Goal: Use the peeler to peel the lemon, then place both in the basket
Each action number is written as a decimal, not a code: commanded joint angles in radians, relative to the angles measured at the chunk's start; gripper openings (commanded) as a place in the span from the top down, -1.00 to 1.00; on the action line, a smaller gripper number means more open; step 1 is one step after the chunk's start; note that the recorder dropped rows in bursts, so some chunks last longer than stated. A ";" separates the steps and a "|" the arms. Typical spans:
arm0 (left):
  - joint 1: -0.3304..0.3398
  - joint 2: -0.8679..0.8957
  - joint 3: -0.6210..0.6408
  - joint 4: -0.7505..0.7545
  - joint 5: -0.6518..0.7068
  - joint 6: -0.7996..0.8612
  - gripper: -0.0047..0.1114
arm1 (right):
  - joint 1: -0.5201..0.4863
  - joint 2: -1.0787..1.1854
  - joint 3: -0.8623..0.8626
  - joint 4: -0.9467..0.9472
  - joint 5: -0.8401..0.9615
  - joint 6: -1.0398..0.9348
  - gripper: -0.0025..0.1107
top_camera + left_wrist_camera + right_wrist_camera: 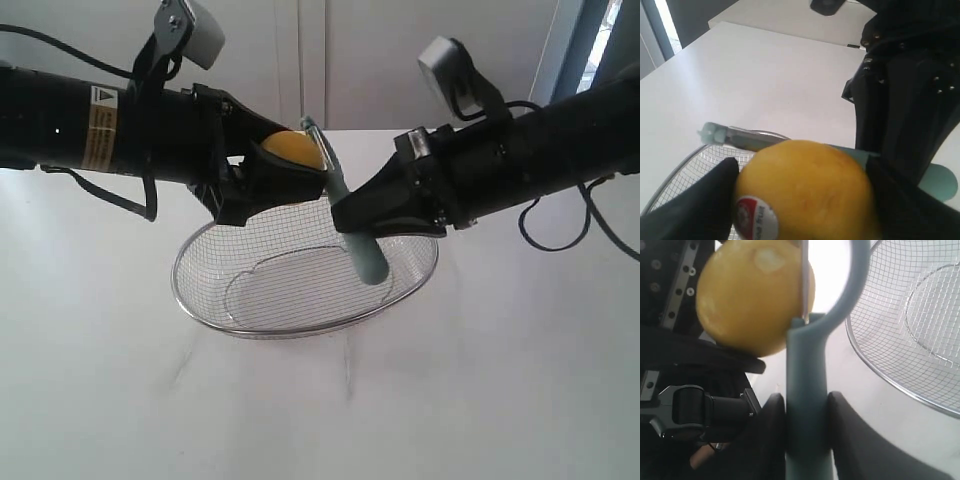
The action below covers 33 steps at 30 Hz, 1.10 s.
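Two grips at twelve o'clock of basket: left fingers clamping lemon, right fingers clamping peeler laid against it.

**Right wrist view: contents**

- Right gripper: two black fingers clamped on either side of the handle.
- Peeler: pale teal, with its curved head and thin metal blade against the lemon.
- Lemon: yellow with a pale patch, resting on a black finger of the other arm.
- Basket: silver wire mesh, beside the peeler.
- Tabletop: white.
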 commanded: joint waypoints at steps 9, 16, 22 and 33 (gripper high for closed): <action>0.004 -0.016 0.001 -0.008 -0.006 -0.001 0.92 | 0.001 -0.074 0.003 0.024 -0.002 -0.022 0.96; 0.004 -0.016 0.001 -0.008 -0.006 -0.001 0.92 | 0.001 -0.063 0.003 -0.015 -0.048 -0.016 0.96; 0.004 -0.016 0.001 -0.008 -0.006 0.001 0.92 | 0.001 -0.003 0.003 -0.017 -0.048 -0.016 0.96; 0.004 -0.016 0.001 -0.008 -0.006 0.003 0.92 | 0.001 0.046 0.003 0.021 0.023 0.008 0.96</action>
